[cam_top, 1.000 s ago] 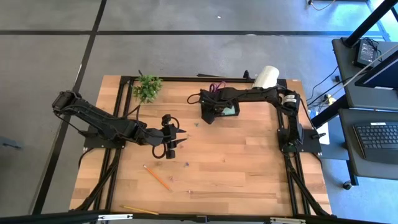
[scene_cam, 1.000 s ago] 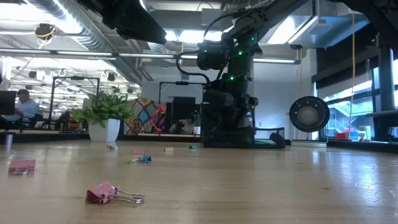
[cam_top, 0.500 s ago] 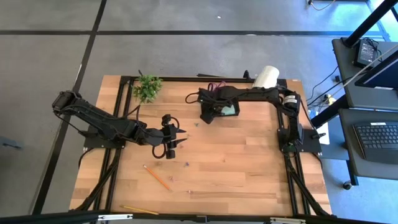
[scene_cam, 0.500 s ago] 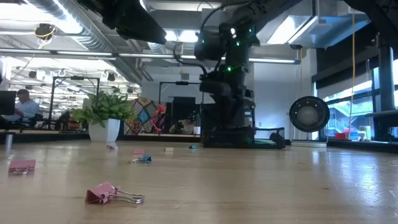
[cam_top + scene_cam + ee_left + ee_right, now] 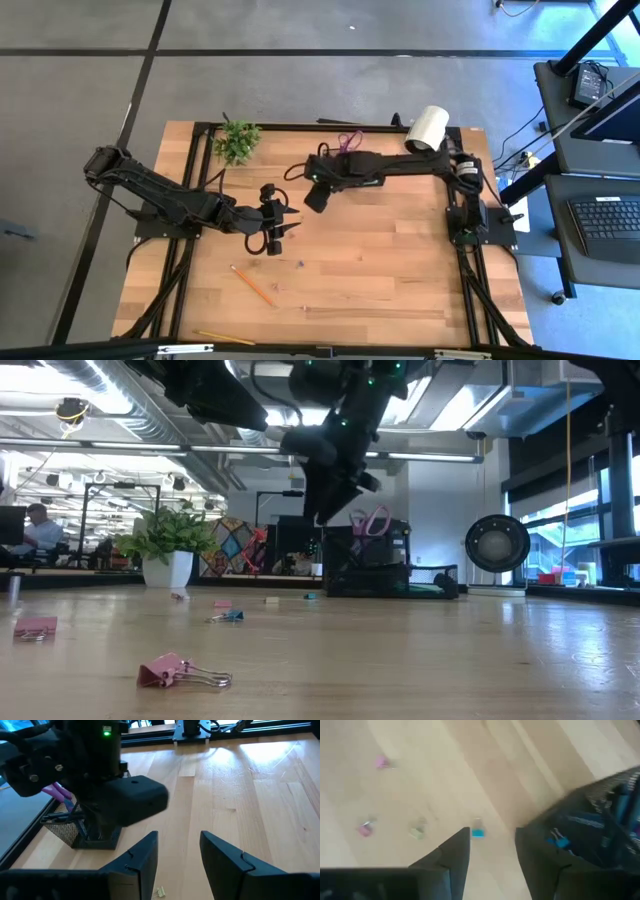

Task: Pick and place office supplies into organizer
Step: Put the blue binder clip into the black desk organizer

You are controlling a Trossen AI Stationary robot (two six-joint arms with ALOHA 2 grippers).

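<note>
Low view only, pink binder clip (image 5: 183, 672)

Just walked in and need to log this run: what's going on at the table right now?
Two robot arms are sorting office supplies into a black organizer at the table's far edge. The right end effector hangs open and empty beside the organizer, above a small blue clip. The left end effector waits open mid-table. Scissors already stand in the organizer. An orange pencil and a pink binder clip lie loose on the table.
</note>
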